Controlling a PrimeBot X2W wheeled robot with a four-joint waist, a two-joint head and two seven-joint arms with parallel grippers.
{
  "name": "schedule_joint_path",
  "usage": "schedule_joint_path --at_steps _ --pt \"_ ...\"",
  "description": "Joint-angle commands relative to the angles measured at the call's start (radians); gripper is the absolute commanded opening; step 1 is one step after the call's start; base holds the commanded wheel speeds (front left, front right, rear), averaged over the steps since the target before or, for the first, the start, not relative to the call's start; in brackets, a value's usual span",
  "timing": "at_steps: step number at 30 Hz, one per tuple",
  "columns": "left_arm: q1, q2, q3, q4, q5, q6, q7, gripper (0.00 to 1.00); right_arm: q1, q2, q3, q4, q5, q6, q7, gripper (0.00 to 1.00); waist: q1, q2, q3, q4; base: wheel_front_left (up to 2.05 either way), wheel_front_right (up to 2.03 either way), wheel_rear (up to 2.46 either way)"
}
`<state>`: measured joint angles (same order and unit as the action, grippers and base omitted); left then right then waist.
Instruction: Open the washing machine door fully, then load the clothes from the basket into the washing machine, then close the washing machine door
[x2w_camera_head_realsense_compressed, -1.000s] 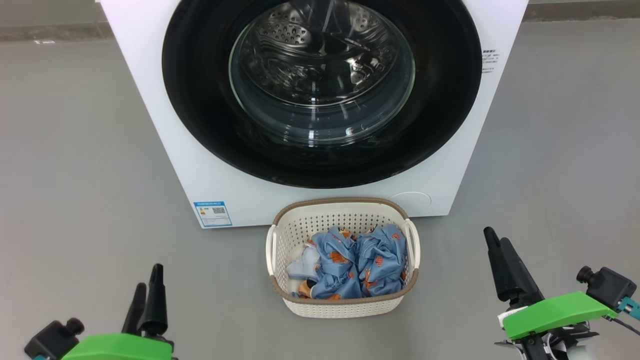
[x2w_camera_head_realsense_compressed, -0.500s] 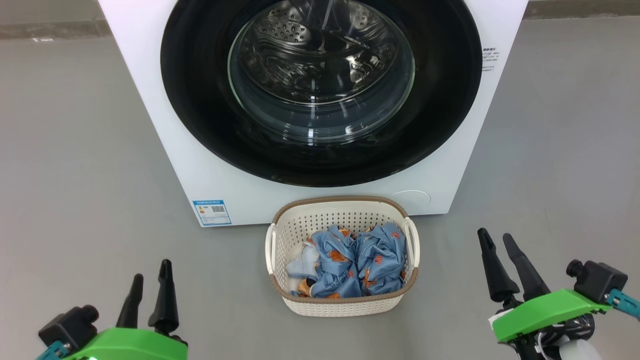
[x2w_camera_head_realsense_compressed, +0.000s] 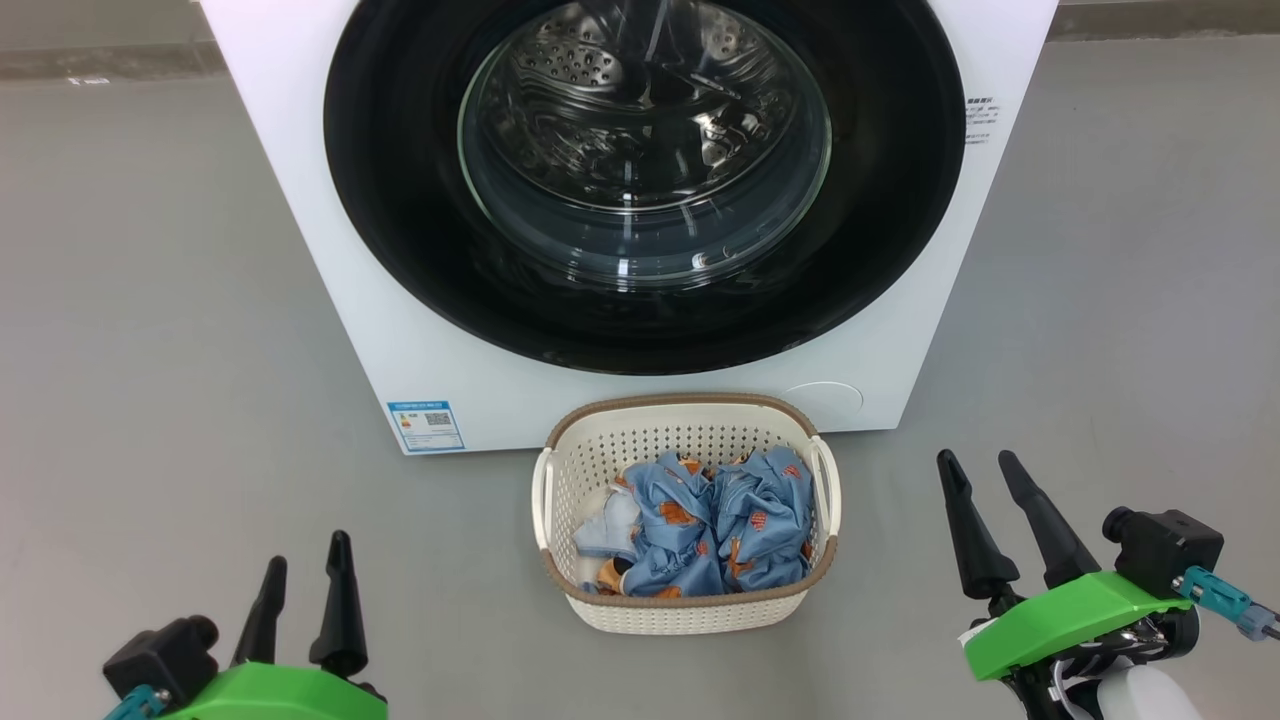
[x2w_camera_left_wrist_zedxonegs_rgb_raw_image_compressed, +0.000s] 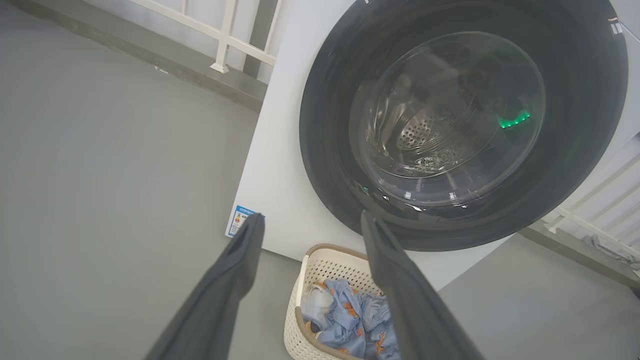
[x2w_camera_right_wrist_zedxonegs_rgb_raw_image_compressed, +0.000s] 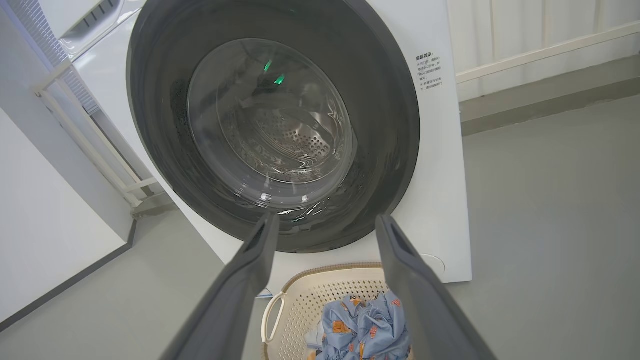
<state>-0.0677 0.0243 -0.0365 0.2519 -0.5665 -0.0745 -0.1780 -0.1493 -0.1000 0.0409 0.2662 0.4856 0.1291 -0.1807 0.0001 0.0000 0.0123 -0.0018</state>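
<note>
flanking the basket (x2w_camera_head_realsense_compressed: 690, 402) on the floor, your left end effector (x2w_camera_head_realsense_compressed: 308, 552) and right end effector (x2w_camera_head_realsense_compressed: 975, 458) hung released and empty. the clothes (x2w_camera_head_realsense_compressed: 700, 530) lay inside it, just before the washing machine (x2w_camera_head_realsense_compressed: 450, 380); its door (x2w_camera_head_realsense_compressed: 400, 200) looked shut, so opening it probably came first.

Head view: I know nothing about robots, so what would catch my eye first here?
The glossy black washing machine door takes up the upper middle; it is shut, and the steel drum shows through its bulging glass. Just below it on the grey floor sits a cream basket of blue clothes with orange prints. At the bottom corners, the left gripper and right gripper stand open, holding nothing.
</note>
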Motion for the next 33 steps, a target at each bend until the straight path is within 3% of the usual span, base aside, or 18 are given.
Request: schedule_joint_path --at_steps 1,23,33 --pt "-0.051 0.020 0.020 -0.019 0.028 0.007 -0.016 1.00 -0.043 -0.004 0.018 -0.023 -0.029 0.001 -0.015 1.00 -0.0001 0.0000 0.000 0.000 0.00 0.00 0.00" --pt "-0.069 0.026 0.008 -0.054 0.262 0.017 -0.082 1.00 -0.082 -0.013 0.055 -0.002 -0.274 0.002 -0.080 1.00 -0.0001 0.0000 0.000 0.002 0.00 0.00 0.00" --pt "-0.066 0.026 0.006 -0.055 0.265 0.016 -0.084 1.00 -0.079 -0.015 0.060 -0.002 -0.278 0.002 -0.081 1.00 -0.0001 0.0000 -0.005 0.003 0.00 0.00 0.00"
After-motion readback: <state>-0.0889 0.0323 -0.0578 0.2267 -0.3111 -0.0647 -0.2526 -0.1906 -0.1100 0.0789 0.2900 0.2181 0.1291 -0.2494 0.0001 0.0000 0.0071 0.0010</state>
